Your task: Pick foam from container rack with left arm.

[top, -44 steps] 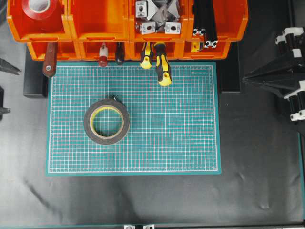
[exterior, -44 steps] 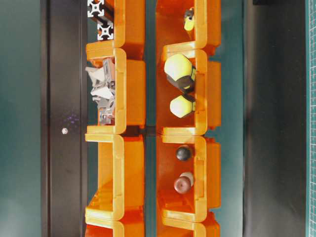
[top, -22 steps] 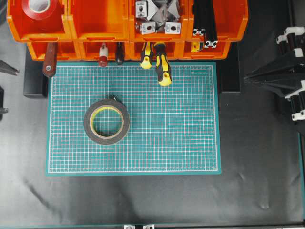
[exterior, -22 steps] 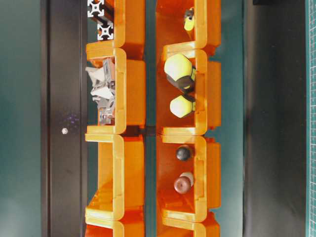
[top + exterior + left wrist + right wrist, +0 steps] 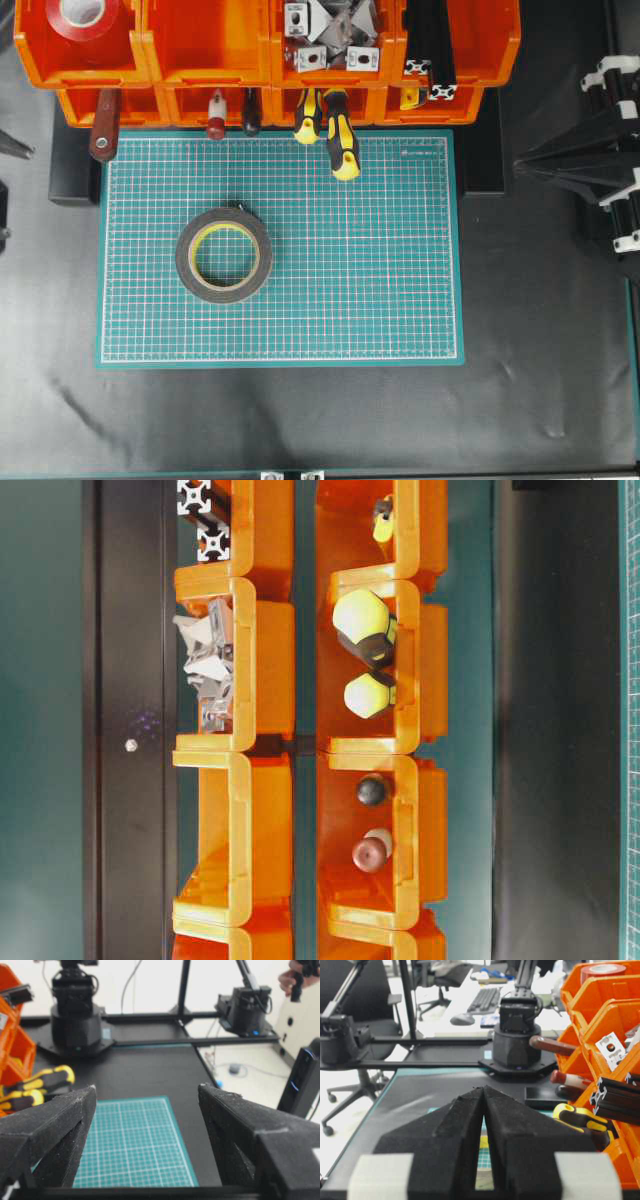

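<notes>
Foam [image 5: 224,254] is lying on the mat, outside the left gripper's [image 5: 145,1110] spread, empty fingers [image 5: 60,1125]; pick not done (right gripper [image 5: 483,1110] is closed).

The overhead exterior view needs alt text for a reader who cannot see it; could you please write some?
A dark foam tape roll lies flat on a green cutting mat, left of centre, with neither gripper touching it. Along the top edge an orange bin rack holds a red tape roll, metal brackets and yellow-handled tools. The right gripper sits at the right edge, fingers together.
</notes>
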